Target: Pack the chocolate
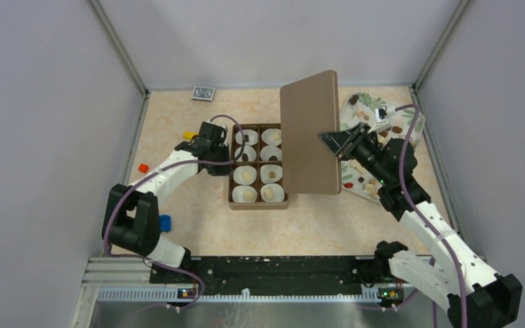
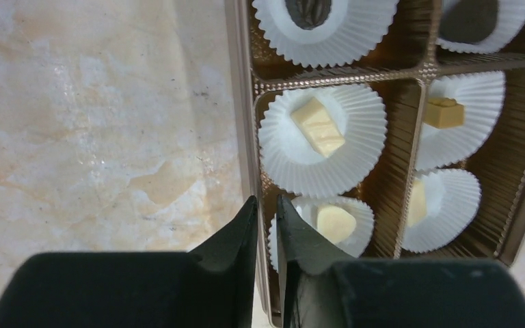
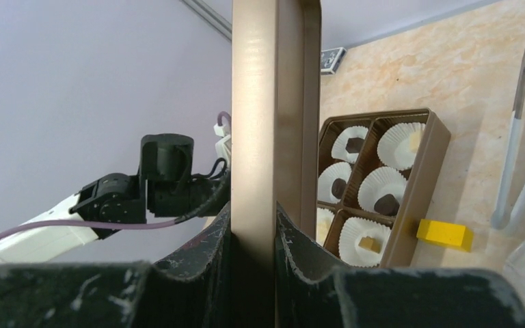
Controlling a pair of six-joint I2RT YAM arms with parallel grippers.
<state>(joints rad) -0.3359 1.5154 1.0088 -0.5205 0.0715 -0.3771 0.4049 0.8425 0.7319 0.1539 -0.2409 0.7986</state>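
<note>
Lying near the tabletop's left edge were an orange block (image 1: pixel 143 167) and a blue block (image 1: pixel 165 222). The left gripper (image 2: pixel 266 205) hung at the left wall of the brown box (image 2: pixel 241 102). Its jaws were nearly together, with a slim gap over that wall; whether they pinched it could not be told. The box sat mid-tabletop, and its four compartments were each lined with two white paper cups (image 2: pixel 294 164). The chocolate (image 2: pixel 318 126) lay inside these cups, cream pieces in some and dark ones in others. Just right of the box, the lid (image 1: pixel 311 137) stood tilted on edge, clamped between the fingers of the right gripper (image 3: pixel 253 219). More loose pieces lay on a patterned tray (image 1: pixel 369 102) at the far right corner.
</note>
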